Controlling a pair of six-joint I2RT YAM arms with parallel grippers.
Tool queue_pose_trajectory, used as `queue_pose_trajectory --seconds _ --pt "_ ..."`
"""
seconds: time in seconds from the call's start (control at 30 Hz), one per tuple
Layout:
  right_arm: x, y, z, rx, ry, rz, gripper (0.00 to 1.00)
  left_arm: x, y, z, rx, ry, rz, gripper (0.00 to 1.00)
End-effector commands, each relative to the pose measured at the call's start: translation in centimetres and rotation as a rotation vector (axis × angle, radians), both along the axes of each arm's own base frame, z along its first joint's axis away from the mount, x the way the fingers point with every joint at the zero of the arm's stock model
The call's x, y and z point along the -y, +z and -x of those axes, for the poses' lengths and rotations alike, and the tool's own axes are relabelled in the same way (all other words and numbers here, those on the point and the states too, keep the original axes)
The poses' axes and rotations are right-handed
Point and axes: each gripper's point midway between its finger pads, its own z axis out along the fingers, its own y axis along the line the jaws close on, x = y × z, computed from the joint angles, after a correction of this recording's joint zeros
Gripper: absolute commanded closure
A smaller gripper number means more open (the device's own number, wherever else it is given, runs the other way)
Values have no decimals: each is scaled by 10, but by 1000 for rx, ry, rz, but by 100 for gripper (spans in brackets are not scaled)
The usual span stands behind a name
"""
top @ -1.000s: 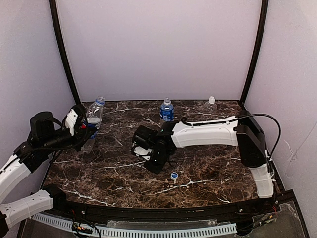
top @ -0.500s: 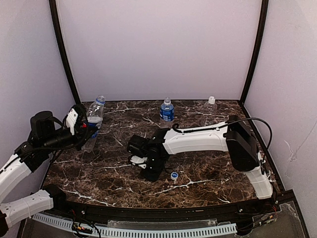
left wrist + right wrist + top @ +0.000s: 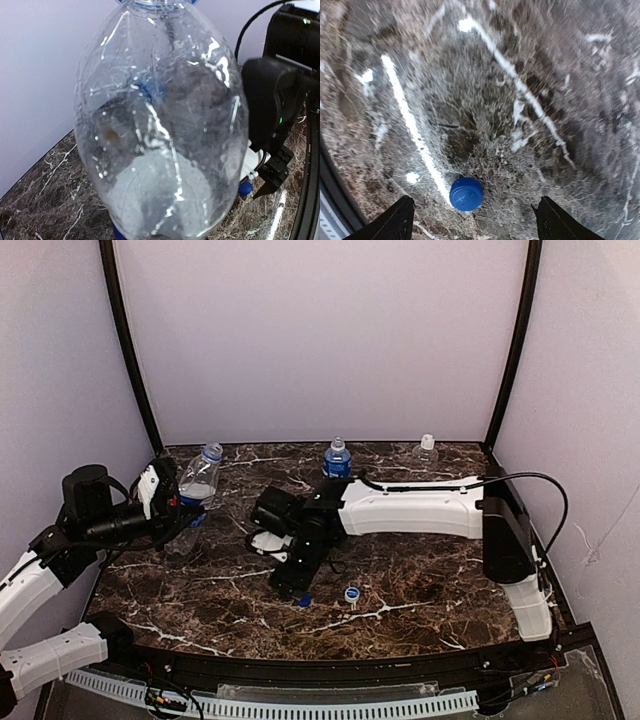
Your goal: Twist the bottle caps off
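Observation:
My left gripper [image 3: 168, 502] is shut on a clear blue-labelled bottle [image 3: 195, 490], held tilted above the table's left side. That bottle [image 3: 160, 125] fills the left wrist view and hides the fingers. A blue ring shows at its neck [image 3: 212, 452]. My right gripper [image 3: 295, 585] hangs open over the table's middle front. Below it a loose blue cap [image 3: 466, 193] lies on the marble between the spread fingertips [image 3: 400, 220], touching neither. The same blue cap [image 3: 303, 600] shows from above. A second cap [image 3: 352, 593] lies just to its right.
A blue-labelled bottle [image 3: 337, 462] and a plain bottle [image 3: 426, 450] with a white cap stand at the table's back edge. The right arm [image 3: 420, 510] stretches across the middle. Black posts and pale walls close in the dark marble table [image 3: 440, 580].
My right gripper has opened and let the blue cap go onto the table, after moving left and nearer. The held bottle has tilted slightly to the right.

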Motion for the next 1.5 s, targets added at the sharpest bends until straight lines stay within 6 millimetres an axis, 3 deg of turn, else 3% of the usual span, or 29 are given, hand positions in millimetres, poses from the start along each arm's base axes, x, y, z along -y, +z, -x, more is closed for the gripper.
queue_pose_trajectory --seconds 0.0,0.03,0.07,0.1,0.17,0.23,0.33,0.5,0.73,0.83,0.97,1.07,1.1,1.17,1.2,1.27,1.47 --pt "-34 143 -10 192 104 -397 17 15 11 24 17 -164 13 75" --pt "-46 177 -9 215 135 -546 16 16 13 27 21 -182 15 75" --pt "-42 197 -5 201 152 -634 16 19 16 32 26 -212 21 75" --pt "-49 234 -3 217 176 -801 16 20 17 34 26 -224 23 75" --pt "-48 278 4 211 222 -1016 17 22 18 39 23 -255 25 75" --pt "-48 312 11 242 275 -1180 18 24 18 43 18 -281 23 75" --pt "-57 334 3 233 241 -1281 25 26 19 47 20 -305 20 75" --pt "-80 337 8 138 281 -1331 35 26 21 46 21 -307 20 75" --pt "-87 330 18 66 311 -1362 55 26 18 45 14 -305 15 75" --pt "-92 322 16 47 293 -1349 70 27 18 45 15 -308 14 74" --pt "-96 311 15 30 292 -1308 100 27 18 45 18 -307 13 75" --pt "-94 310 17 47 315 -1262 100 26 18 45 14 -299 14 74" --pt "-92 313 15 69 317 -1254 100 26 18 45 15 -298 14 72" --pt "-84 316 4 107 288 -1213 100 25 15 44 9 -289 10 47" --pt "-80 319 -3 134 273 -1190 100 24 12 43 4 -278 7 23" --pt "-70 321 -22 196 224 -1126 100 21 7 40 1 -255 4 4" --pt "-22 322 -54 255 102 -969 100 12 4 32 14 -171 -2 1"
